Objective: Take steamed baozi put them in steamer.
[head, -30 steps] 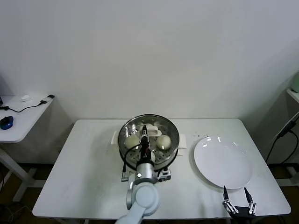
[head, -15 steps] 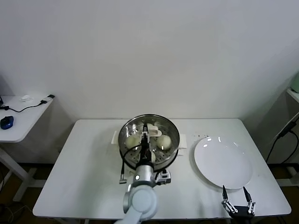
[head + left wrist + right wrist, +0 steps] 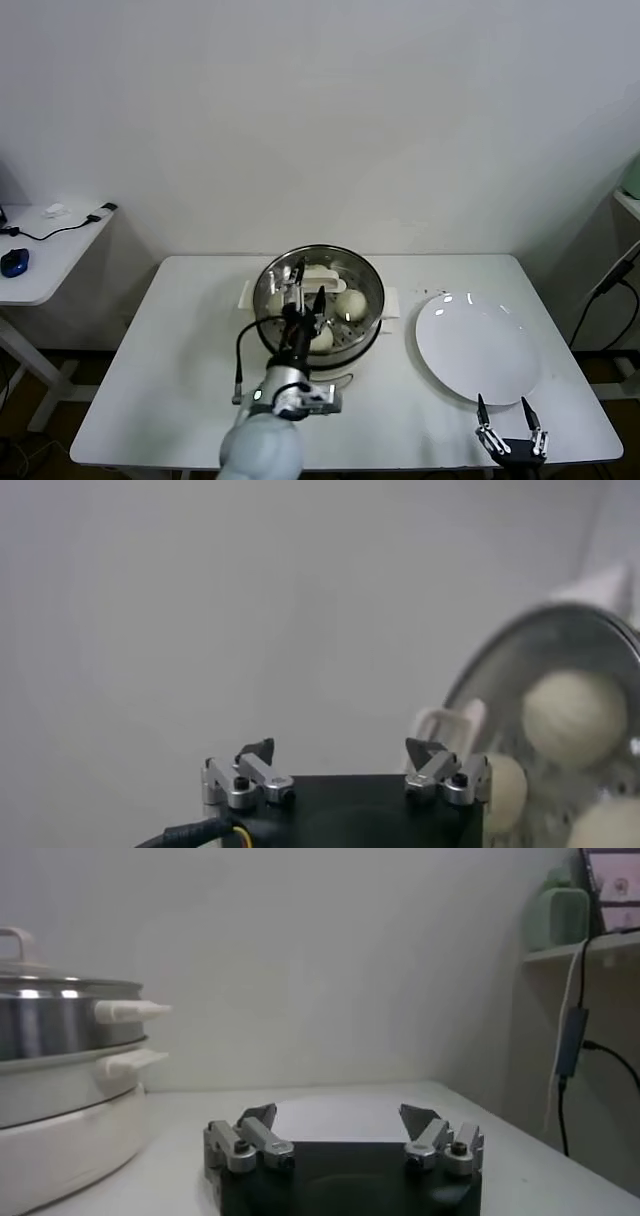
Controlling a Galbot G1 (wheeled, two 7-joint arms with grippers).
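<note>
The steamer point(image 3: 366, 275) stands mid-table, a shiny steel pot on a cream base. Cream-white steamed baozi lie on its perforated tray: one at the right point(image 3: 350, 303), one at the front point(image 3: 323, 340), one at the left point(image 3: 274, 300) partly behind my arm. My left gripper point(image 3: 306, 288) hangs open over the pot, above the buns, holding nothing. In the left wrist view its open gripper point(image 3: 340, 752) has three baozi point(image 3: 575, 715) point(image 3: 505, 790) off to one side inside the steamer point(image 3: 500, 645). My right gripper point(image 3: 508, 418) waits open at the table's front right edge.
A flat white plate point(image 3: 478, 345) lies bare to the right of the steamer, just beyond the right gripper point(image 3: 338, 1116). The right wrist view shows the steamer point(image 3: 60, 1048) side-on. A black cable point(image 3: 240, 365) hangs from the left arm. A side table point(image 3: 45, 250) stands far left.
My left gripper has opened, letting go of the handle of the steamer's glass lid, and has risen off the closed lid. The right arm has not moved.
</note>
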